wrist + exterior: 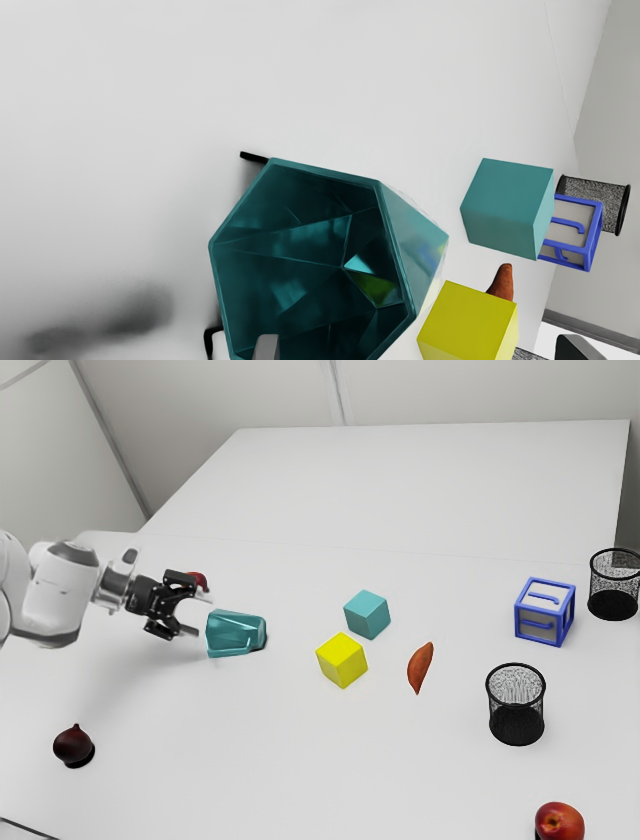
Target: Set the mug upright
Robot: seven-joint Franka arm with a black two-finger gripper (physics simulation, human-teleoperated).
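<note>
Clock read on the exterior view, mug at the hub, twelve toward the view's top. Mug (236, 633), teal and faceted, lies on its side on the pale tabletop (250, 760), mouth facing the hand, base pointing roughly to three. Gripper (199, 615) sits close by at ten o'clock, jaws spread apart, nothing clamped between them. Wrist view looks straight into the mug's hollow; one fingertip overlaps the near rim there, the other stands well off to the side — contact with the mug, cannot tell. A red object (198, 577), partly hidden behind the gripper, lies around eleven. Out at three: teal cube (367, 615), then, much farther, a blue-edged block (545, 612) with pale faces, and beyond it a black mesh cup (614, 585), upright. Slightly past three: yellow cube (342, 660), near the teal one but apart from it; next an orange-brown tapered piece (420, 668); farther still, a second mesh cup (516, 710), also upright. Toward four, at the view's lower edge, a red apple (559, 825), cut off by the frame. At eight, well apart from the rest — a dark, round, bulb-like item (73, 746) with a pointed top.
</note>
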